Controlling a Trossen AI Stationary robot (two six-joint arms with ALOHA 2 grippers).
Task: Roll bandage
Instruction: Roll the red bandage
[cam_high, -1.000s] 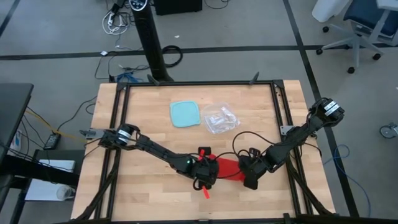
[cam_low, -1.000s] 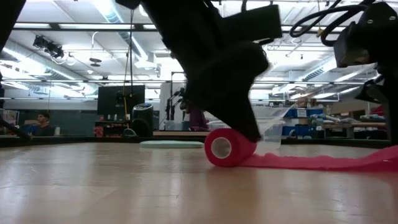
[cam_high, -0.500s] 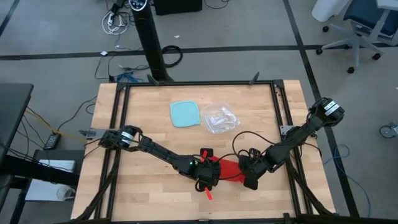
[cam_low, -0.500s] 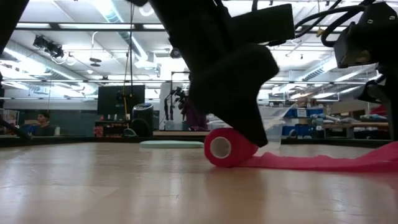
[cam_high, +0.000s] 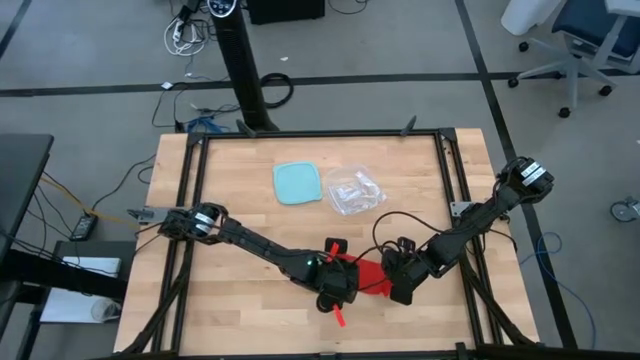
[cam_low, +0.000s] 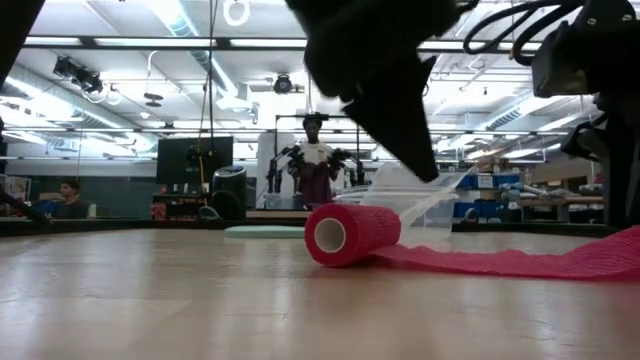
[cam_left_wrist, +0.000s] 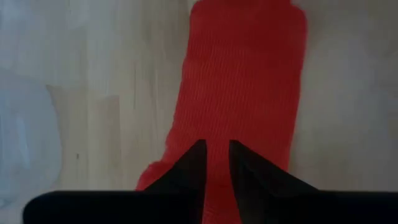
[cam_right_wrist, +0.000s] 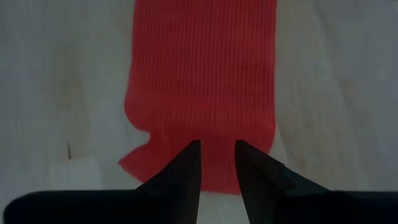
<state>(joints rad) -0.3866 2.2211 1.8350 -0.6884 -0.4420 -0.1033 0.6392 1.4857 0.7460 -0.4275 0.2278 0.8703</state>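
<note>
While both sets of jaws stand a narrow gap apart, neither is seen to pinch anything. Left gripper (cam_left_wrist: 216, 163): two dark fingers nearly together, poised over the red fabric, a thin sliver of it showing between the tips; whether they touch it cannot be told. Right gripper (cam_right_wrist: 217, 163): fingers likewise a slim gap apart, tips over the loose end of the strip, close to its ragged edge; contact cannot be told.

Item, bandage (cam_high: 368, 277): bright red, ribbed, thin fabric. Partly wound: from table height a small red roll (cam_low: 350, 235) lies on its side on the wood with its open core facing the camera, and a flat tail runs from it across the table toward the right arm. From above, the red patch lies between the two grippers at the near middle of the table, with a thin red tip poking out below the left gripper.

Item, table (cam_high: 230, 190): light wooden top in a black frame.

Item, container (cam_high: 299, 183): light-blue, square with rounded corners, toward the far side, well apart from the bandage.

Item, plastic bag (cam_high: 353, 190): clear, crinkled, just beside the container.

Left arm reaches in from the left edge; right arm from the right edge.

Beyond the table: a person (cam_low: 317, 165) standing in the room, another seated at far left.
</note>
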